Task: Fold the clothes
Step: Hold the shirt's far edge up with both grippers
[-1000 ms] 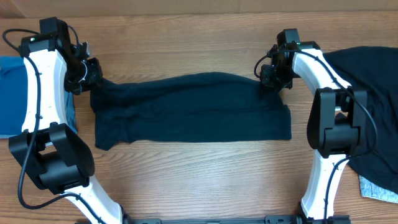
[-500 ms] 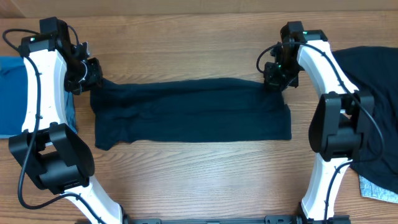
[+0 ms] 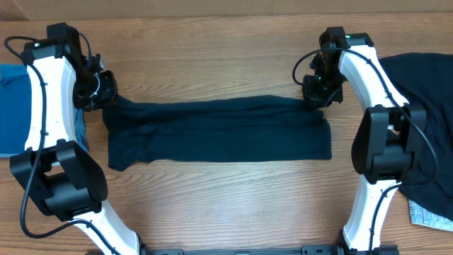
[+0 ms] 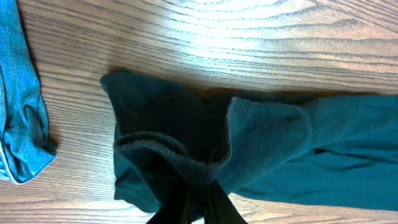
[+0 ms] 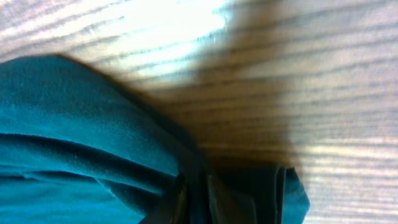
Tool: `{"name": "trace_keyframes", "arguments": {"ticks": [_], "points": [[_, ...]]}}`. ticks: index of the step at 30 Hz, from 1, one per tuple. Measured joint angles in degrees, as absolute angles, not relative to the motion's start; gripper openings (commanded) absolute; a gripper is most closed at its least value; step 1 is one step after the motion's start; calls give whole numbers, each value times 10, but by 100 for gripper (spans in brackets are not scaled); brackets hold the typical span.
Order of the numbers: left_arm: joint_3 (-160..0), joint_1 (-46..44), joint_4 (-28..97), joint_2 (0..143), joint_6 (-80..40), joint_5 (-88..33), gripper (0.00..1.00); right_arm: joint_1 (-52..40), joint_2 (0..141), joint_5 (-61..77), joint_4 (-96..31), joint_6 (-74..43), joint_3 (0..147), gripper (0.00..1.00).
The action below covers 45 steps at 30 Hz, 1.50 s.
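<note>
Denim, a light-blue scrap (image 3: 430, 212), pokes in at four o'clock on the wooden table (image 3: 226, 205). Centre lies the navy garment (image 3: 219, 134), spread in a long flat band, with bright blue cloth (image 3: 14, 106) at nine and a dark heap (image 3: 425, 99) at three. At ten o'clock the left gripper (image 3: 99, 91) is clamped on its bunched far corner. At two, the right gripper (image 3: 320, 95) sits on the other corner, jaws narrow; whether it grips, I can't tell.

Overhead straight down; wrist views close over dark garment (image 3: 219, 131).
</note>
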State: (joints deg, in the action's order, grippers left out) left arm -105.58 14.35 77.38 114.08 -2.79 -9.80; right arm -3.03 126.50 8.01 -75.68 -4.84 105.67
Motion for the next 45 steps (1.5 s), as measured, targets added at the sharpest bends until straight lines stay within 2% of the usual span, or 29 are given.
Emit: {"name": "trace_keyframes", "arguments": {"ticks": [3, 8, 15, 16, 22, 29, 38, 40, 41, 42, 43, 45], "points": [[-1056, 143, 774, 1141, -28, -98, 10, -30, 1265, 76, -729, -45, 1057, 26], [-1056, 143, 774, 1141, -28, -98, 11, -30, 1265, 71, -683, 18, 1057, 19], [-1056, 143, 771, 1141, -28, -98, 12, -30, 1265, 67, -667, 89, 1057, 41], [-1056, 143, 771, 1141, -28, -98, 12, -30, 1265, 68, -664, 93, 1057, 41], [-1056, 143, 772, 1141, -28, -98, 11, -30, 1265, 73, -609, 34, 1057, 42], [-1056, 143, 771, 1141, -28, -98, 12, -30, 1267, 73, -605, -48, 1057, 45], [-1056, 143, 771, 1141, -28, -98, 11, -30, 1323, 86, -606, -72, 1058, 45], [-1056, 143, 771, 1141, -28, -98, 11, -30, 1324, 87, -604, -73, 1058, 41], [-1056, 143, 772, 1141, -28, -98, 11, -30, 1324, 87, -604, -74, 1058, 35], [-1056, 143, 771, 1141, -28, -98, 12, -30, 1324, 88, -604, -75, 1058, 32], [-1056, 143, 771, 1141, -28, -98, 12, -30, 1324, 88, -604, -72, 1058, 20], [-1056, 143, 771, 1141, -28, -98, 12, -30, 1324, 88, -606, -76, 1058, 4]]}}
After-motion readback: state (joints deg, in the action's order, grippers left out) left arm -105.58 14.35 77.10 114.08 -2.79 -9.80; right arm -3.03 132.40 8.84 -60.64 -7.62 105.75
